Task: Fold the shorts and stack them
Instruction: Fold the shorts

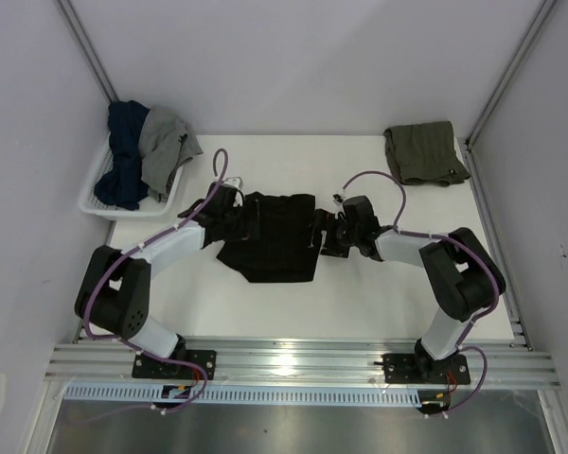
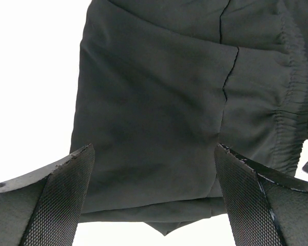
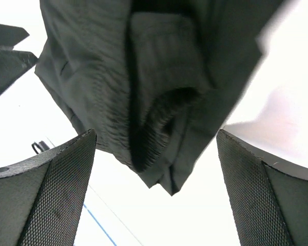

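Both pincers stood wide open and held nothing. From the rail (image 1: 303,359) at the near edge of the table (image 1: 379,298), the two arms bent inward toward the middle. The left gripper (image 1: 251,223) lay low at the left edge of the black shorts (image 1: 276,244). The right gripper (image 1: 320,234) faced it at the right edge of the same pair.

In the left wrist view, the left gripper (image 2: 154,148) had its textured fingers (image 2: 66,195) spread far apart. The black shorts (image 2: 159,102) filled the space beyond them, with a seam running down the cloth and a gathered waistband along the right side. No fold of fabric was pinched between the pads.

In the right wrist view, the right gripper (image 3: 155,134) was spread just as wide. The black shorts (image 3: 154,82) lay past its fingertips, and a bunched, ribbed edge was turned up toward the camera.

Seen from above, the black pair lay roughly flat in the middle of the table between the two grippers, rumpled along its upper edge.

Farther back, the olive-green shorts (image 1: 424,153) sat folded near the far right corner, well apart from the black pair. At the far left, a white basket (image 1: 97,202) held a dark blue garment (image 1: 125,161) and a grey garment (image 1: 167,144), both heaped loosely.
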Controlling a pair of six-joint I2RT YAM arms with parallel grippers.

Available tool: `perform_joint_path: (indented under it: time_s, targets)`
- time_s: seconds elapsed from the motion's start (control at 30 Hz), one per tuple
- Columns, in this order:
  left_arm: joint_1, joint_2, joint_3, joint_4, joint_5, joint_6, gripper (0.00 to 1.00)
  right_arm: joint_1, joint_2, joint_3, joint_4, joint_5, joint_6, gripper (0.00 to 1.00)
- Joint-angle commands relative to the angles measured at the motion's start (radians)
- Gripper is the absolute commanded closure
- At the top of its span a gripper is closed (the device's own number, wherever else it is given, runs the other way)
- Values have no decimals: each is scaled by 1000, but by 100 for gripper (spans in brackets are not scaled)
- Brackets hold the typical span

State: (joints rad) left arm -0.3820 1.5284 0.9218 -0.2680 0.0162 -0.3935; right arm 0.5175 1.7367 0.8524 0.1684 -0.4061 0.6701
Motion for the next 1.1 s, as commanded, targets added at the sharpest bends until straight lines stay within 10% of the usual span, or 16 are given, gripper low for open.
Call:
perform_joint_path:
  time_s: [0.0,0.83,1.07]
  targets:
    - [-34,3,-3,13,-79,-13,1,-34,-46,10,-59,39,-23,0]
    - [-126,196,81,-39,-217,8,1,-33,261,17,358,-149,94,0]
    - [-136,214,94,-37,-219,4,1,-4,285,11,416,-131,123,32]
